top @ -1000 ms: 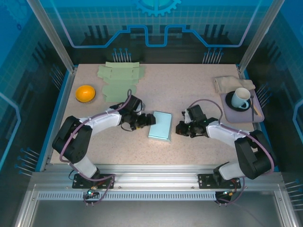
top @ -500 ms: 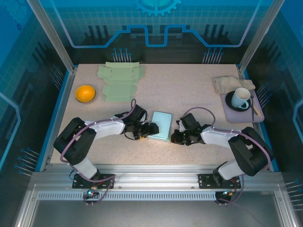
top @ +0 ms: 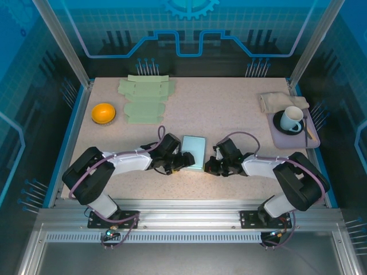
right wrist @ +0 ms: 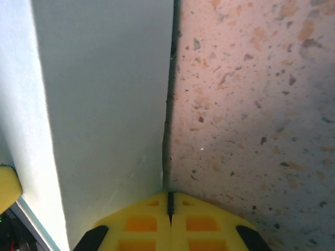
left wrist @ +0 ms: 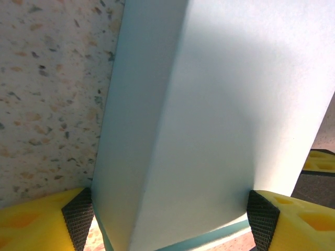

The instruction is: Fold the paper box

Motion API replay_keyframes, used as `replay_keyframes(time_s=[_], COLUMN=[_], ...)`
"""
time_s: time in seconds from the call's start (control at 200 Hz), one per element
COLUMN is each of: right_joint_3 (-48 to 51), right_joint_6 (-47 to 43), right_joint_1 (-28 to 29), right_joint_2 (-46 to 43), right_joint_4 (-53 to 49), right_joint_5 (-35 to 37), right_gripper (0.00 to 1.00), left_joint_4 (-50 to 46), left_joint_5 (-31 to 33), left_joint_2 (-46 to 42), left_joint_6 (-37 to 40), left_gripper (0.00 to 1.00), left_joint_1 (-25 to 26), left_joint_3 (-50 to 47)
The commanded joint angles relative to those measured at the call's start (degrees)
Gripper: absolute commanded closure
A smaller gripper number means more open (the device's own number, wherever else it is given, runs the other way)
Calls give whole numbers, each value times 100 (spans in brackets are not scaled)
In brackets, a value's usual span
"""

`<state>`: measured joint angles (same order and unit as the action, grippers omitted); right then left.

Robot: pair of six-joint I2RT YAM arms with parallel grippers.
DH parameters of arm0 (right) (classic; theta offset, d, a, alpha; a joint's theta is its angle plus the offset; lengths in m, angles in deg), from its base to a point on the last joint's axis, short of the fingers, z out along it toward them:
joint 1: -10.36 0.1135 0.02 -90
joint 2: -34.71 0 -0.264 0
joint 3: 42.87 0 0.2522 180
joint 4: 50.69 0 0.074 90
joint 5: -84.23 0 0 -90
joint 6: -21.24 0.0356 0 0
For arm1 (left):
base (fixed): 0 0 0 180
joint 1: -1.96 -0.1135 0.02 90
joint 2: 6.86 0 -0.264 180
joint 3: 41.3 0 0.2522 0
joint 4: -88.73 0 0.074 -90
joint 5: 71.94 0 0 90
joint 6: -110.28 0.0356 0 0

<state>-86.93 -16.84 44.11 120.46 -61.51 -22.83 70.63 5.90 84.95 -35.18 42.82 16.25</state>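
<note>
The paper box (top: 194, 152) is a pale blue, closed flat carton lying on the speckled table near the middle front. My left gripper (top: 182, 161) reaches in from the left and spans the box's near end. In the left wrist view its black pads (left wrist: 78, 219) press against both sides of the box (left wrist: 209, 104). My right gripper (top: 210, 166) is shut, its yellow tips (right wrist: 170, 196) touching the foot of the box's right wall (right wrist: 104, 104) where it meets the table.
Flat green carton blanks (top: 145, 89) lie at the back left, with an orange bowl (top: 104, 113) beside them. At the right, a grey tray (top: 312, 140) carries a mug (top: 292, 119), and a folded cloth (top: 275, 100) lies behind it.
Both grippers have closed in on the box from either side. The left one slid around its near end, and the box turned a little straighter and shifted slightly.
</note>
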Motion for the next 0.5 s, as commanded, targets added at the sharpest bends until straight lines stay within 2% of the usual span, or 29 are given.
replay_keyframes(time_s=[0.0, 0.13, 0.305, 0.415, 0.495], right_joint_3=[-239, -324, -240, -268, -314], right_joint_6=[56, -67, -235, -313, -409], right_joint_1=[445, 657, 654, 657, 650], right_joint_2=[188, 267, 119, 10, -159], right_joint_4=[1072, 1759, 2082, 1903, 1358], right_joint_5=[-753, -1082, -1040, -975, -708], right_gripper=[97, 97, 97, 97, 97], left_joint_4=[592, 882, 1110, 1013, 609], left_joint_5=[-243, -276, -287, -239, -87], left_joint_2=[137, 408, 659, 691, 608], left_joint_6=[-470, -633, -794, -748, -579], left_gripper=[20, 21, 22, 22, 22], left_joint_1=[364, 531, 713, 708, 616], left_joint_3=[-56, 87, 158, 170, 271])
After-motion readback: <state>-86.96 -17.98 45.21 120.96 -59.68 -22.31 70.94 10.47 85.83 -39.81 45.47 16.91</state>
